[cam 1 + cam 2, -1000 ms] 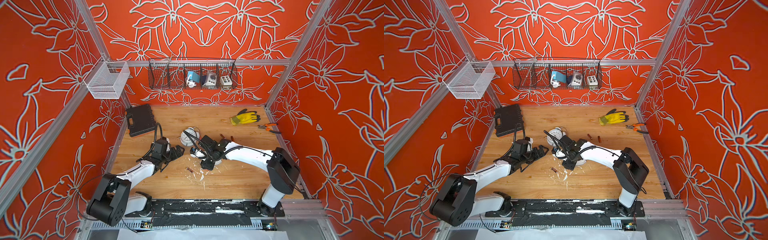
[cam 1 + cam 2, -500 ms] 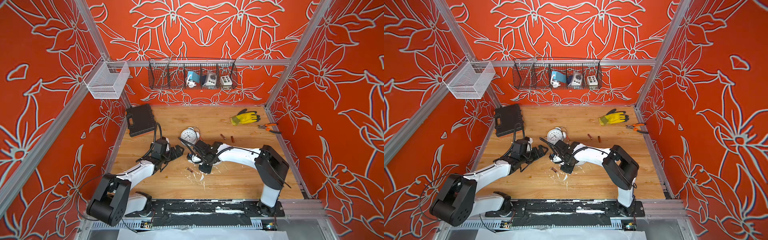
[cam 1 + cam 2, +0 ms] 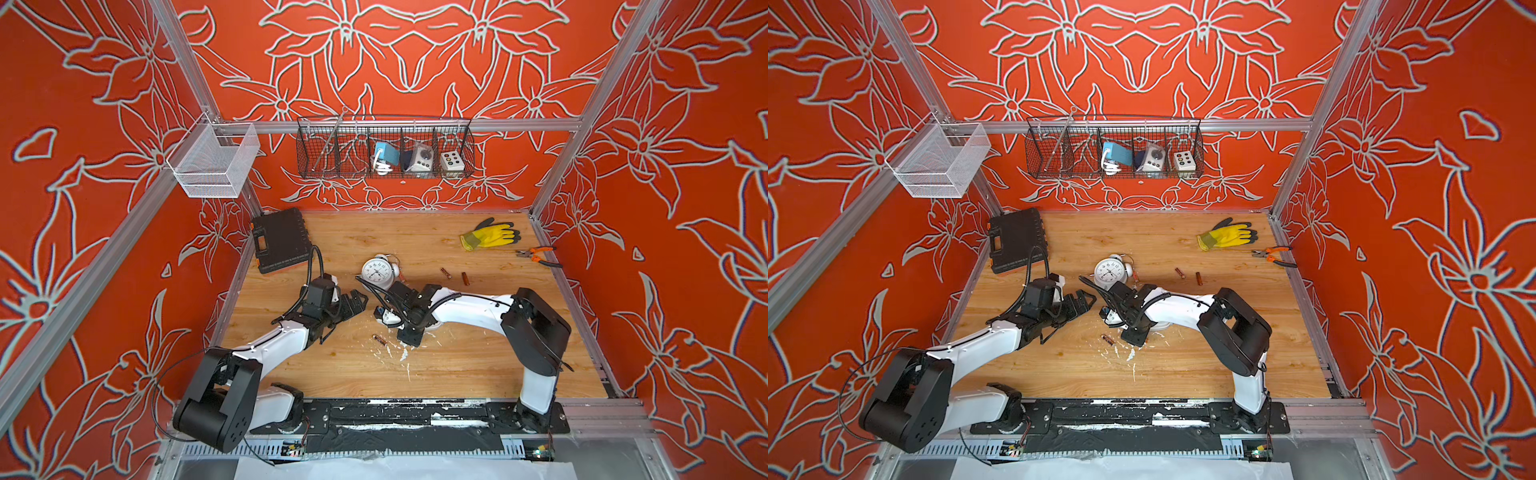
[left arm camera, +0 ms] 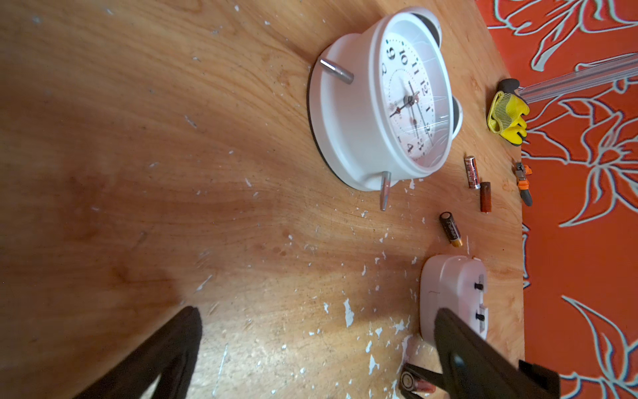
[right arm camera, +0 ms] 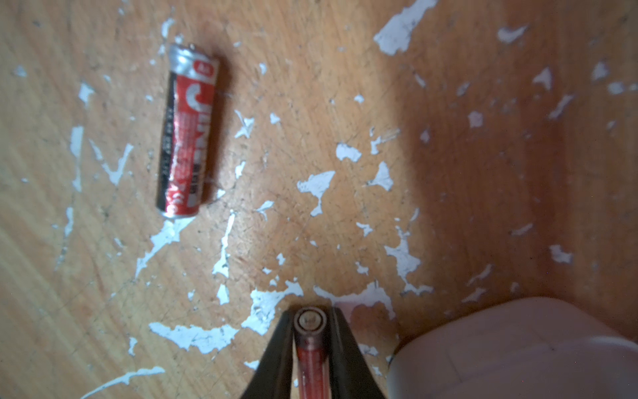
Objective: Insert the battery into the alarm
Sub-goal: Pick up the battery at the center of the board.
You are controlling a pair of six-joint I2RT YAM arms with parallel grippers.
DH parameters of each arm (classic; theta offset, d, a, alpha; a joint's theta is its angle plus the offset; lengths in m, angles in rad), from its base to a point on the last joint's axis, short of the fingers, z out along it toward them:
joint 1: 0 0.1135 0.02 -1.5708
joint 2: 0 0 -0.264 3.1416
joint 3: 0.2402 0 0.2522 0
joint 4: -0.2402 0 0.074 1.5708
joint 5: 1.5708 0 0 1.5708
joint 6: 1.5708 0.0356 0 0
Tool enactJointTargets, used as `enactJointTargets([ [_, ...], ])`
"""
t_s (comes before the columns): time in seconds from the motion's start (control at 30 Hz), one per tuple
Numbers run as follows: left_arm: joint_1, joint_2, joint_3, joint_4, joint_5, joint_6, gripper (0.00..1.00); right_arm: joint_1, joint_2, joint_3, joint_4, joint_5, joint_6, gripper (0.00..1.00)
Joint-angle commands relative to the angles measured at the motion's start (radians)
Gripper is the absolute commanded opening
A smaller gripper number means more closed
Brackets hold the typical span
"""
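Note:
The alarm is a white twin-bell clock lying face up mid-table, also seen in the left wrist view. My right gripper is shut on a red battery, held low over the table in front of the clock. Another red battery lies loose just beyond its tips. My left gripper hangs open and empty, left of the right gripper.
A white oval device lies beside the right gripper. Several more batteries lie right of the clock. A black case is back left; a yellow glove and pliers are back right. A wire basket hangs on the back wall.
The right arm has swung left and drawn back from the clock toward the front, and its jaws have closed on the red battery. The left arm has not moved.

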Motion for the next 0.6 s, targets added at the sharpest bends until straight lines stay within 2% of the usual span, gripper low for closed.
enactJointTargets([
  [0.0,0.008,-0.011,0.004,-0.014,-0.004,0.012,0.99,0.003,-0.005,-0.004,0.000,0.024,-0.001,0.17],
  [0.3,0.005,-0.016,0.000,0.032,0.041,0.029,0.99,-0.012,-0.173,-0.054,0.114,-0.046,0.091,0.11],
  [0.57,-0.069,-0.022,0.015,0.110,0.040,0.037,0.99,-0.118,-0.340,-0.172,0.317,-0.086,0.261,0.11],
])
